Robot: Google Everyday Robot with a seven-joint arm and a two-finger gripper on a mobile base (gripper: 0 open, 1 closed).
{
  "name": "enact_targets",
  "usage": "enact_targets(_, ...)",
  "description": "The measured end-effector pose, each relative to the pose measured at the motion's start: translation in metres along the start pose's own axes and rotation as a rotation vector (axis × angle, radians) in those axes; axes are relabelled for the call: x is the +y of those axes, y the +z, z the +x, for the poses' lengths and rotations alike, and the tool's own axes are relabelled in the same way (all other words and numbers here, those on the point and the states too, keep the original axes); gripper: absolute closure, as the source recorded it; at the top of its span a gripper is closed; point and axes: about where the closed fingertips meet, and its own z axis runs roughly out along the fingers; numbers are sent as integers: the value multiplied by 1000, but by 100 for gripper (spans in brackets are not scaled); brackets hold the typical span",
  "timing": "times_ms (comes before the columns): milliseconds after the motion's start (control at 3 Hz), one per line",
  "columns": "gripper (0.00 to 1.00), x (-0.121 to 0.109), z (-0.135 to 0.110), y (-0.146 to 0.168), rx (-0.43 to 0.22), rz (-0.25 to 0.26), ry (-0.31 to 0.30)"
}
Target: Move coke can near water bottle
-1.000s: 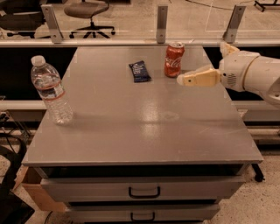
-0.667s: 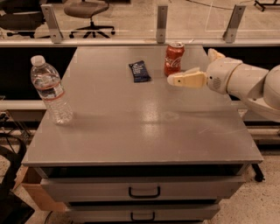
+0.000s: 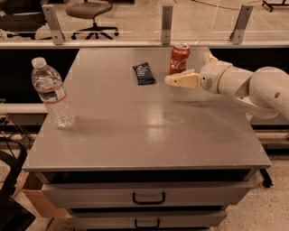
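We are looking at a grey metal work table (image 3: 135, 135) with drawers under it, a low glass guard on posts along its far edge, and an office chair (image 3: 88, 12) on the floor beyond.

By our reading the task has barely begun. The coke can (image 3: 179, 58) stands upright near the far edge, right of centre. The water bottle (image 3: 52, 94) stands upright close to the left edge, well apart from it. The gripper (image 3: 192, 71) reaches in from the right, just beside the can on its near and right sides. Its jaws stand spread with nothing between them, so the can is not yet grasped. Closing on it, lifting, carrying it left and setting it down are all left to do.

For room, a dark blue snack packet (image 3: 144, 73) lies just left of the can, on the straight line toward the bottle. We would carry the can above it or pass nearer the front. The middle of the tabletop is bare. The bottle sits near the left edge, so the safer landing spot is on its right, inboard side.
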Motion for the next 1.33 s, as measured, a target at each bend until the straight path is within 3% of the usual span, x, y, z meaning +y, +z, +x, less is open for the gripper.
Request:
enact_targets(667,0,-32,-4,16,-31,46,-35)
enact_targets(1333,0,-40,-23,40,-115,54,16)
